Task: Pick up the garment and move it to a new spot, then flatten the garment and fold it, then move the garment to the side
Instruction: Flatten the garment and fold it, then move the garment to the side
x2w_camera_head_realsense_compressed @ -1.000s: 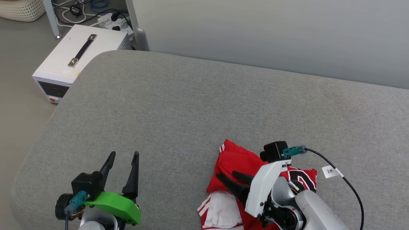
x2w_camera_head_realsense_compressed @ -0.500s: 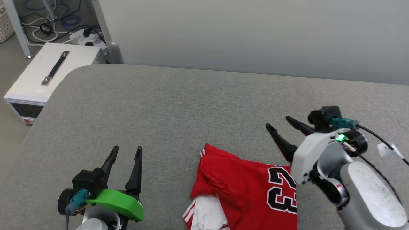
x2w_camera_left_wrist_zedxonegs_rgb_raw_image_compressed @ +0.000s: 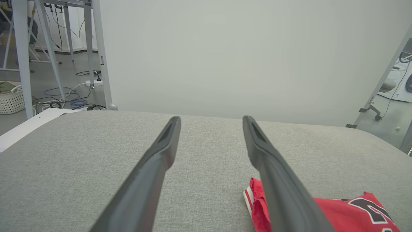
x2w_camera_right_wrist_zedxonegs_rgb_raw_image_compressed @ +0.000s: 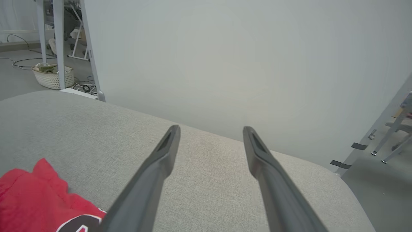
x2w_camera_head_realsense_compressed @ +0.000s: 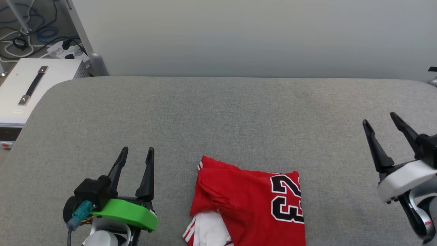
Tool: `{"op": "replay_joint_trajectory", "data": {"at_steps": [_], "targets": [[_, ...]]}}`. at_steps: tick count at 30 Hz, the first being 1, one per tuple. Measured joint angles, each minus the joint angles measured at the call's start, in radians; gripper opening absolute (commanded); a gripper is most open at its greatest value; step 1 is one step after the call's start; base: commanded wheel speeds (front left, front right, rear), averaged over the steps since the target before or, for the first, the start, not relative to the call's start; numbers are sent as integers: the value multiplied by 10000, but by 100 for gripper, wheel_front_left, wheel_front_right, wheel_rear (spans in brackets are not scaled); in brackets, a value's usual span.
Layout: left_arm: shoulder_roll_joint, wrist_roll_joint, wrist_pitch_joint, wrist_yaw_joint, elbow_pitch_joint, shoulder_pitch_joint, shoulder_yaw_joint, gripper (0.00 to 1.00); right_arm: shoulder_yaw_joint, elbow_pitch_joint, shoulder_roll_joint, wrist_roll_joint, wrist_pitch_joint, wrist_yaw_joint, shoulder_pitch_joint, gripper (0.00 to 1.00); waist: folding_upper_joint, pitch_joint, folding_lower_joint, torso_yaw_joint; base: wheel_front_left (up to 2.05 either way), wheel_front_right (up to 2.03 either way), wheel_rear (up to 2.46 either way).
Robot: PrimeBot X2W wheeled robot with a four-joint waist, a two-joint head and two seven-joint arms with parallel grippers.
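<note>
The folded red garment (x2w_camera_head_realsense_compressed: 245, 201) lay at the near edge of the grey fabric tabletop (x2w_camera_head_realsense_compressed: 218, 112), its black-and-white number facing up. A white sleeve showed at its lower left corner, and its near end ran out of the head view's bottom. The left gripper (x2w_camera_head_realsense_compressed: 138, 150) hovered just left of it, fingers apart and holding nothing. The right gripper (x2w_camera_head_realsense_compressed: 379, 118) stood well to the garment's right, near the tabletop's right side, fingers likewise spread and empty.

Bare fabric stretched from the garment to the far edge, where a pale partition (x2w_camera_head_realsense_compressed: 239, 34) rose, and across to the rounded left corner. Beyond that corner sat a white box with a black handle (x2w_camera_head_realsense_compressed: 24, 89) and a tangle of cables (x2w_camera_head_realsense_compressed: 18, 42) on the floor.

The left wrist view took in a woven basket (x2w_camera_left_wrist_zedxonegs_rgb_raw_image_compressed: 11, 101) among metal frame legs (x2w_camera_left_wrist_zedxonegs_rgb_raw_image_compressed: 19, 48), with the garment's striped corner beside the right finger. The right wrist view showed the tabletop's rounded far right corner and strips of dark tape (x2w_camera_right_wrist_zedxonegs_rgb_raw_image_compressed: 359, 146) on the partition's edge past it.
</note>
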Motion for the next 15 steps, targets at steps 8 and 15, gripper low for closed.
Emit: {"op": "replay_joint_trajectory", "data": {"at_steps": [8, 15], "targets": [[-81, 151, 0, -21, -341, 173, -35, 100, -1348, -1248, 1315, -675, -957, 0, 1660, 100, 0, 230, 0, -101, 0, 0, 0], [-132, 318, 0, -21, -608, 300, -140, 100, -1628, -1346, 2322, -986, -1584, 0, 2500, 100, 0, 356, 0, -73, 0, 0, 0]]}}
